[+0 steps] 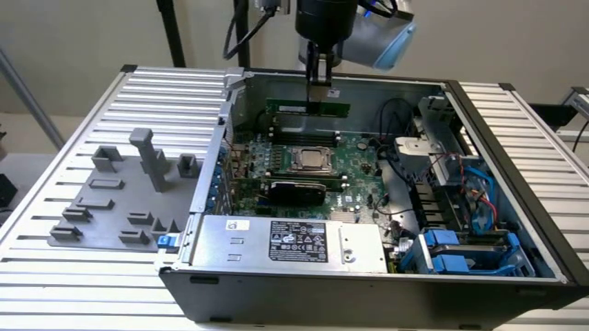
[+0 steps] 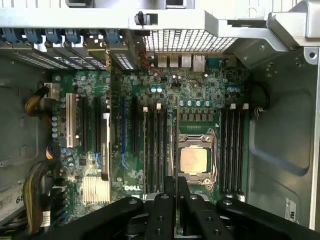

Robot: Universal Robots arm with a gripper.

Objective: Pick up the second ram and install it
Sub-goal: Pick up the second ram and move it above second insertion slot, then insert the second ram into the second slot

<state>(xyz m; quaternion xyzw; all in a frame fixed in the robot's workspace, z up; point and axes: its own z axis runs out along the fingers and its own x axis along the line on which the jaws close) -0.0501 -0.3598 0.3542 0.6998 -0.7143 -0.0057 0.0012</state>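
Second ram [image 1: 299, 108], where is it? asks the desk.

– I have it in the gripper [image 1: 319, 93]. The fingers are drawn narrow and pinch the stick's upper long edge near the middle. It hangs level inside the computer case [image 1: 368, 293], over the far part of the motherboard [image 1: 276, 158], beyond the CPU socket [image 1: 313, 160]. Its lower edge is clear of the slots.

– What does the wrist view give you?

– I look straight down on the board. The fingertips [image 2: 170, 192] stand close together, with the black memory slots [image 2: 156, 150] running beside the socket [image 2: 194, 160].

– How do you reckon it handles?

– Light and stiff, I judge, but thin and easily hurt. The chips and the contact edge should not be pinched or scraped. A hold on the bare top edge, close to the middle, seems right to me, since it keeps the board from tipping. Off centre, I expect it would pivot between the pads.

– And the grey fixture [image 1: 120, 200]?

– On the table, right beside the case, on the exterior view's left.
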